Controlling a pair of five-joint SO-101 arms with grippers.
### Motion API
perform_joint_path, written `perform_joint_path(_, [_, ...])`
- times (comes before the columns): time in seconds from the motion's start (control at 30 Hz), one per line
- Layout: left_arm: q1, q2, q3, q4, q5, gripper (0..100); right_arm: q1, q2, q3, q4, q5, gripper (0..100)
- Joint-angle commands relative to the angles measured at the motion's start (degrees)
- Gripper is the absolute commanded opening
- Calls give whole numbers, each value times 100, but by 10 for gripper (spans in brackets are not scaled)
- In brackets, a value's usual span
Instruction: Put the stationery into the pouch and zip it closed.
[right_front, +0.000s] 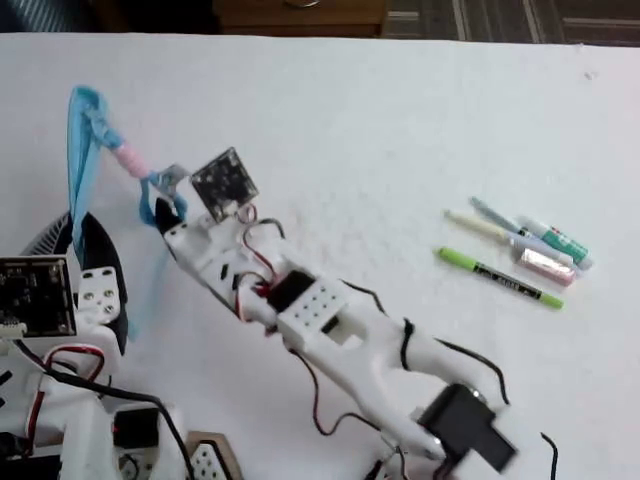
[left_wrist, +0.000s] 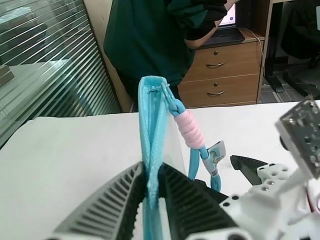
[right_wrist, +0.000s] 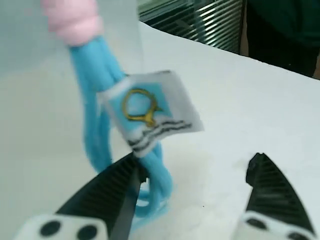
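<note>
Pouch (left_wrist: 152, 115) stands upright, its blue edge clamped tight in my left gripper (left_wrist: 152, 171). Just beyond it, my right gripper (right_wrist: 195, 165) is spread wide with nothing held, and the zipper cord (right_wrist: 95, 130) hangs just beside one finger. Well apart across the table (right_front: 380, 110) lies the stationery (right_front: 515, 258), none of it packed. I judge that loading and zipping both remain.

I work over a flat white tabletop (right_front: 350, 110). Past its far edge stands a brown wooden drawer cabinet (left_wrist: 225, 70) with curved metal handles, an open dark laptop (left_wrist: 225, 35) on top, and grey slatted window blinds (left_wrist: 45, 65) nearby.
</note>
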Motion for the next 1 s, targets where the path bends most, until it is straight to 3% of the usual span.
perform_joint_path(0.0, [-13, 48, -44, -18, -9, 23, 171, 233, -492, -119, -53, 309])
perform_joint_path(0.4, [-13, 48, -35, -9, -9, 23, 251, 1560, -1776, -532, 0, 296])
perform_joint_path(0.67, [-13, 48, -35, -9, -44, 23, 321, 1745, -2189, -532, 62, 14])
perform_joint_path(0.97, [-22, 48, -35, -9, -26, 23, 646, 936, -1793, -497, 237, 17])
